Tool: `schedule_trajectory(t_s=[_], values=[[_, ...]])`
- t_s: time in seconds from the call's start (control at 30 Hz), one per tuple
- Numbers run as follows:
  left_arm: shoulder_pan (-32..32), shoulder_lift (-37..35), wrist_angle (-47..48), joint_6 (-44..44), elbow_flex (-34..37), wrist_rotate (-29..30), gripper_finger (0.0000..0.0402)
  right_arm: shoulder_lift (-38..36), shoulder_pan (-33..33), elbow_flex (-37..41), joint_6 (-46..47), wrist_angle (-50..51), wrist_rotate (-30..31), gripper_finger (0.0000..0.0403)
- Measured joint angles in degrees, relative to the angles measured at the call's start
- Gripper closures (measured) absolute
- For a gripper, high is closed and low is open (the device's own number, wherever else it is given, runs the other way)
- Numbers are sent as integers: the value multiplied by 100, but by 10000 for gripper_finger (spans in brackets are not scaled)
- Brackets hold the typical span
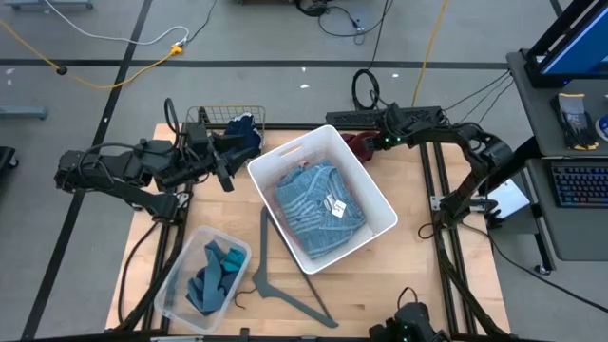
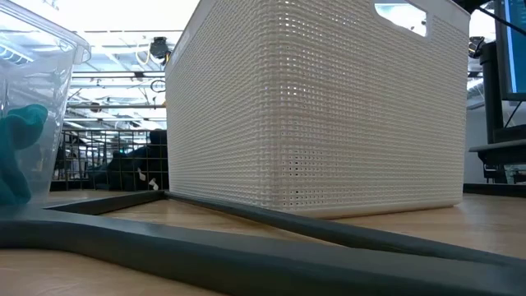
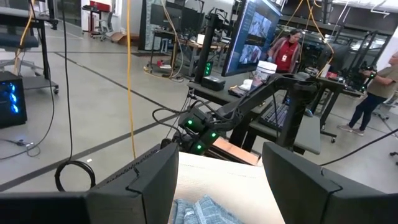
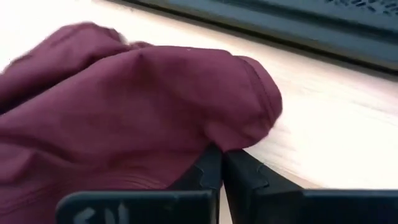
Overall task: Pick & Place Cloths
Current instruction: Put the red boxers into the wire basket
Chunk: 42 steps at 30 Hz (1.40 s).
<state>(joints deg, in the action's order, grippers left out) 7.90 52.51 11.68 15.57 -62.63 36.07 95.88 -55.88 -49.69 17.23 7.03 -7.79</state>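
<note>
A maroon cloth point(image 4: 137, 106) lies bunched on the wooden table point(image 1: 418, 275), behind the white basket's point(image 1: 380, 204) far right side. My right gripper point(image 4: 222, 163) is shut at its edge; in the high view it point(image 1: 370, 144) reaches the cloth point(image 1: 358, 144) from the right. A light-blue shirt with a white tag point(image 1: 318, 204) lies in the white basket. My left gripper point(image 1: 228, 163) hangs open and holds nothing, left of the basket, beside a navy cloth point(image 1: 243, 133) in a wire basket. Teal cloths point(image 1: 214, 275) lie in a clear bin. My right gripper pinches a bulging fold at the maroon cloth's edge point(image 4: 214, 142) between its two fingertips. The fingers slant down at it from the table's right side. The cloth stays bunched and slack on the table; how many layers are caught I cannot tell.
A grey hanger point(image 1: 275, 280) lies on the table near the white basket's near corner. The clear bin point(image 1: 179, 275) stands at the near left and the wire basket point(image 1: 217, 116) at the far left. Beyond the table, people point(image 3: 287, 53) stand among desks and monitors.
</note>
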Motion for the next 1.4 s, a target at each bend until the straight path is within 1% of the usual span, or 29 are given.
schedule_trajectory(t_s=[0.1, 0.2, 0.4, 0.6, 0.67, 0.8, 0.9, 1.0, 1.13, 1.27, 1.4], values=[[0, 0, 0, -2, 0, 0, 165, -208, 0, 0, 2, 12, 0, 401], [0, 0, 0, -4, 0, 0, 165, -607, 0, 0, 5, 79, 0, 402], [0, 0, 0, -30, 0, 0, 165, -1664, 0, 0, 8, 290, 0, 402], [0, 0, -31, -44, 0, 0, 165, -2721, 7, 0, 240, 444, 2, 402], [0, 8, -155, -43, 0, 0, 165, -3044, 7, 0, 339, 472, -14, 402], [0, 110, -440, -125, -4, -39, 165, -3623, 9, 0, 623, 434, -289, 402], [-15, 268, -760, -290, -7, -100, 165, -3998, 82, 0, 801, 391, -310, 403], [-60, 461, -1024, -442, -4, -265, 165, -4310, 198, 0, 969, 279, -339, 403], [-180, 678, -1346, -536, -4, -466, 165, -4589, 363, 0, 1270, -113, -564, 403], [-337, 840, -1579, -497, -4, -629, 165, -4746, 530, -51, 1470, -627, -601, 403], [-502, 967, -1804, -495, -4, -843, 165, -4776, 671, -275, 1480, -882, -601, 403]])
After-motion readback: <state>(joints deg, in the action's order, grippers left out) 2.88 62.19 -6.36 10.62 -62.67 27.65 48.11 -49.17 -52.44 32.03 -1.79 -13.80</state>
